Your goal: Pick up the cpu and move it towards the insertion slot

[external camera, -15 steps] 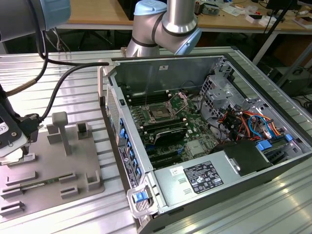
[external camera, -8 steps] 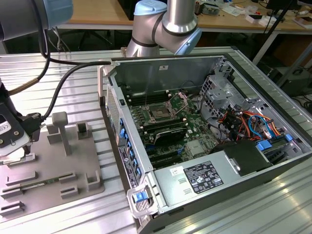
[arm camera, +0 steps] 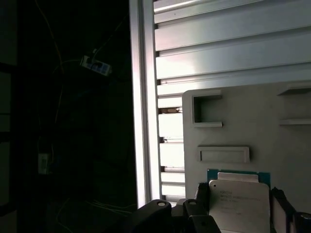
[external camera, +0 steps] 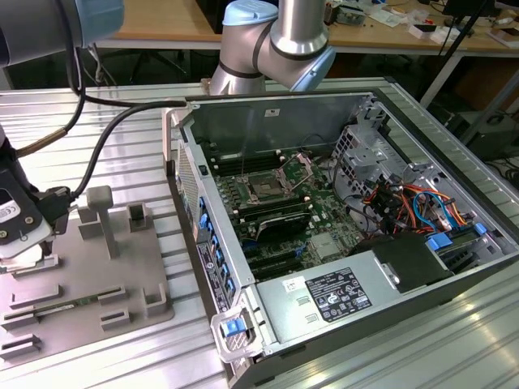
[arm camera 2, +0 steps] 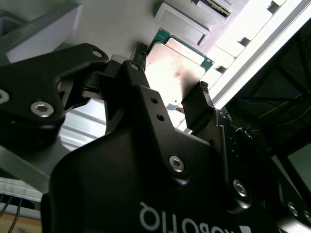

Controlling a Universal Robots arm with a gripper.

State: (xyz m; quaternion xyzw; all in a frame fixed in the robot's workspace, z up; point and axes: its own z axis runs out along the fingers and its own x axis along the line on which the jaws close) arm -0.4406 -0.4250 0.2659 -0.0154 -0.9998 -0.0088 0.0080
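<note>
The cpu [arm camera 2: 177,65] is held flat above the edge of the grey tray [arm camera 2: 116,24], its pale metal top up and a thin green rim showing round it. It sits right between the fingers of the gripper [arm camera 2: 172,70]. One black fingertip [arm camera 2: 141,52] is against one side of the chip and the other is against the opposite side. The jaws are drawn in to the chip's width and grip it by those two edges. It has left the tray's surface.

In the first wrist view the cpu [arm camera: 240,206] is seen from above, with a raised rectangular frame [arm camera: 223,154] on the tray just beyond it and an open pocket [arm camera: 206,110] further on. The tray's edge runs beside the ribbed metal table [arm camera: 218,53].

The exterior view takes in the wider scene. The gripper [external camera: 28,247] hangs low over the tray's corner at that view's left, with a black cable [external camera: 105,138] trailing up from it. Two upright grey blocks [external camera: 99,215] stand further in on the tray. Close beside the tray, to that view's right, stands an open computer case [external camera: 268,113]. The slot [external camera: 266,186] lies within it on the green board [external camera: 324,219], with its metal frame around a dark square
</note>
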